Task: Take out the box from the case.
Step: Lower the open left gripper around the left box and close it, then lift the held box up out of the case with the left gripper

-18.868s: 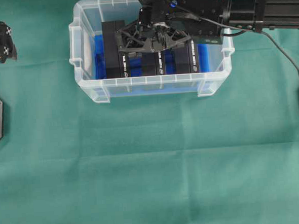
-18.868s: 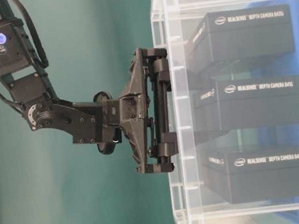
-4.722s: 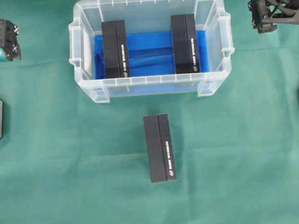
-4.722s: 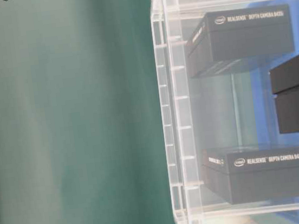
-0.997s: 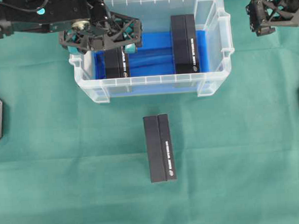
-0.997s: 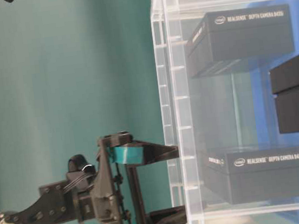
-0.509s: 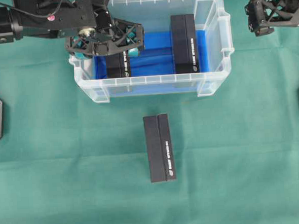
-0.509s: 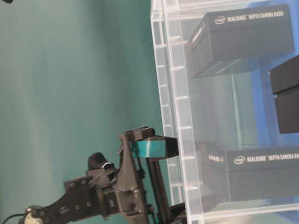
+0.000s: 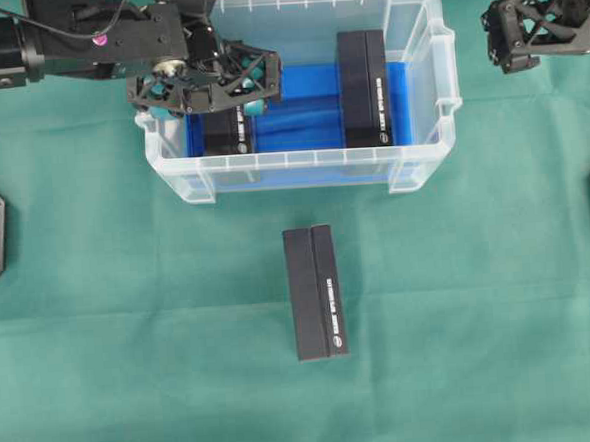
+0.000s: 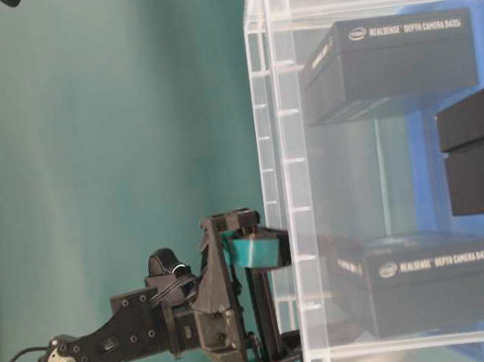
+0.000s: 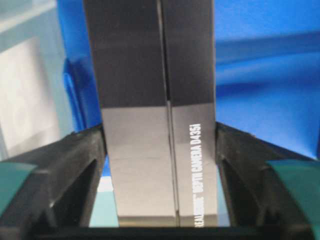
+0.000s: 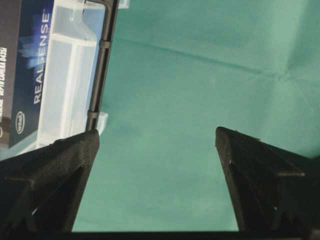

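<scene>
Left gripper (image 9: 205, 88) jaws pressed against black rectangular cardboard box (image 11: 157, 110) inside clear plastic case (image 9: 302, 170); right gripper (image 9: 534, 26) jaws spread wide, upper right.

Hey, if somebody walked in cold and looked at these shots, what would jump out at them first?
The clear case at the top of the table, with the left gripper reaching down into it, jaws flanking the left black box. Another box stands in the case's right half, and a third box lies on the green cloth below it.

Three black boxes are showing: two (image 9: 227, 130) (image 9: 364, 74) sitting inside one clear case (image 9: 302, 170), one (image 9: 314, 292) lying outside; seemingly no more.
</scene>
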